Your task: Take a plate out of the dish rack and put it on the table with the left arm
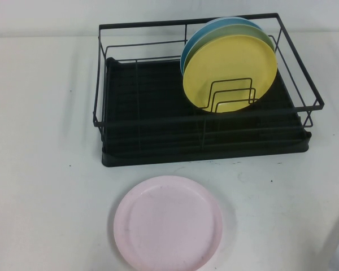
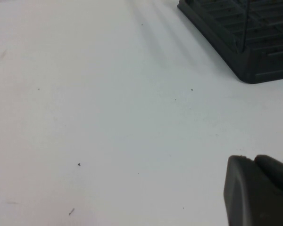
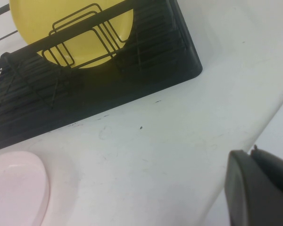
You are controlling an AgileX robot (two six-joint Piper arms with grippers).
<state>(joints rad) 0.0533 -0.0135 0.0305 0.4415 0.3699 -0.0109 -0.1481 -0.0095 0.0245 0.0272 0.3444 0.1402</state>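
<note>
Plate (image 1: 168,222) on table (image 1: 39,169); left gripper (image 2: 257,190), right gripper (image 3: 259,188) mostly cropped, seemingly low

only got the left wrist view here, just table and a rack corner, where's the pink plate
Observer: The plate lies flat on the table, in front of the dish rack.
Operator: anything left in the rack
Observer: Yes, a yellow plate stands upright in the dividers, with a green plate and a blue plate behind it.
Operator: where are the grippers
Observer: The left gripper and right gripper are each apart from the plate, holding nothing.
</note>
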